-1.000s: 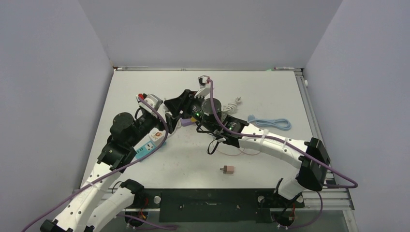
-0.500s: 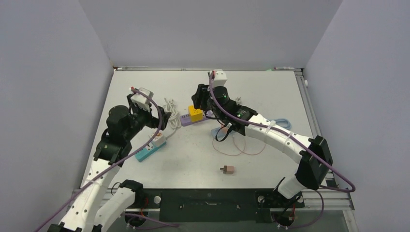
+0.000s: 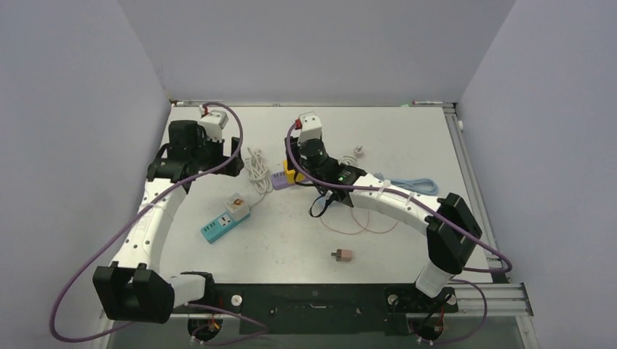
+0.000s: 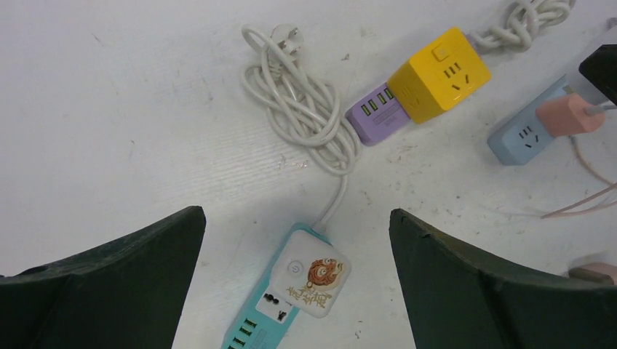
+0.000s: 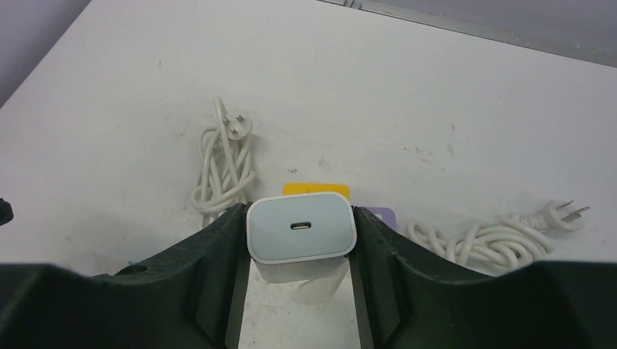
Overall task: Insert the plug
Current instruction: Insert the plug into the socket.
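**A:** What has been changed in the last second?

**B:** The left hand (image 4: 295,217) has been drawn back, well apart from the yellow cube-shaped plastic socket (image 4: 439,73) on the white desk (image 4: 109,109). It is spread wide and nothing is held in it. Room over the socket has thereby been given to the other arm.

**A:** And where is the plug kept?

**B:** The white square plastic charger plug (image 5: 301,231) is pinched by its sides in the right hand (image 5: 300,251) and has been carried to well above the socket. Its prongs are hidden. Insertion is judged not yet done; alignment and a downward press are still called for.
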Controlling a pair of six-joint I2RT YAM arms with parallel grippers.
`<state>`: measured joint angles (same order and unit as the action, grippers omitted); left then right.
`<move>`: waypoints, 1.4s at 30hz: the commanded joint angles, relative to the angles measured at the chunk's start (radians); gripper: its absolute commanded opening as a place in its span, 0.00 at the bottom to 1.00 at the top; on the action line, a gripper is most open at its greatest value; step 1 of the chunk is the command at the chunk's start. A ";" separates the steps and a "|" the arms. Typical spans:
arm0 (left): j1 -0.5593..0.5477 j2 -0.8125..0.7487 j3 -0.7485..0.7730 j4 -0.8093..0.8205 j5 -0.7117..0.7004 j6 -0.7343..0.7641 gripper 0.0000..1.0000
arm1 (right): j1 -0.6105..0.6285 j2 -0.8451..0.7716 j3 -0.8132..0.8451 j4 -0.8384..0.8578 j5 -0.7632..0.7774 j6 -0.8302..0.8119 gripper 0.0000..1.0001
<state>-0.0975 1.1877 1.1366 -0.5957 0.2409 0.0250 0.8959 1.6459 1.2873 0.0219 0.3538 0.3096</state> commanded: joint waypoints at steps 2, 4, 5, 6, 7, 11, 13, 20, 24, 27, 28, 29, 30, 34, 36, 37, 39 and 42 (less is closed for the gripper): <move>0.055 0.097 0.097 -0.116 -0.044 0.053 0.96 | 0.008 0.076 0.034 0.116 0.034 -0.076 0.12; 0.086 0.116 0.103 -0.111 -0.026 0.041 0.96 | 0.006 0.103 0.047 0.122 0.038 -0.086 0.12; 0.092 0.122 0.101 -0.106 -0.019 0.041 0.96 | 0.006 0.111 0.050 0.128 0.040 -0.088 0.11; 0.092 0.131 0.097 -0.101 -0.015 0.042 0.96 | 0.005 0.119 0.048 0.135 0.037 -0.093 0.11; 0.092 0.136 0.095 -0.098 -0.015 0.047 0.96 | 0.003 0.127 0.046 0.145 0.036 -0.098 0.11; 0.093 0.167 0.099 -0.101 -0.003 0.063 0.96 | -0.006 0.152 0.038 0.177 0.025 -0.115 0.11; 0.093 0.177 0.099 -0.100 0.001 0.070 0.96 | -0.019 0.157 0.025 0.202 0.009 -0.113 0.11; 0.093 0.184 0.078 -0.090 0.017 0.085 0.96 | -0.030 0.173 -0.022 0.300 -0.013 -0.125 0.11; 0.093 0.185 0.068 -0.094 0.020 0.097 0.96 | -0.040 0.184 -0.050 0.347 -0.028 -0.124 0.11; 0.092 0.185 0.063 -0.095 0.019 0.102 0.96 | -0.045 0.195 -0.066 0.371 -0.045 -0.123 0.11; 0.092 0.186 0.062 -0.096 0.018 0.104 0.96 | -0.046 0.198 -0.071 0.378 -0.051 -0.125 0.11; 0.092 0.186 0.061 -0.095 0.019 0.104 0.96 | -0.047 0.203 -0.075 0.387 -0.055 -0.123 0.11; 0.093 0.187 0.062 -0.095 0.020 0.104 0.96 | -0.048 0.206 -0.075 0.397 -0.061 -0.122 0.11; 0.092 0.194 0.063 -0.096 0.020 0.103 0.96 | -0.054 0.231 -0.067 0.406 -0.073 -0.121 0.11; 0.092 0.196 0.064 -0.097 0.021 0.104 0.96 | -0.056 0.241 -0.064 0.414 -0.077 -0.118 0.11; 0.092 0.197 0.064 -0.097 0.021 0.104 0.96 | -0.058 0.244 -0.063 0.415 -0.078 -0.116 0.11; 0.092 0.199 0.064 -0.098 0.022 0.104 0.96 | -0.059 0.248 -0.064 0.419 -0.082 -0.111 0.11; 0.092 0.199 0.063 -0.095 0.023 0.104 0.96 | -0.060 0.249 -0.070 0.428 -0.081 -0.106 0.10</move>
<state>-0.0059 1.3846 1.1896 -0.6998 0.2436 0.1173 0.8436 1.8961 1.2148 0.3733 0.2848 0.1940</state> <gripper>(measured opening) 0.962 0.467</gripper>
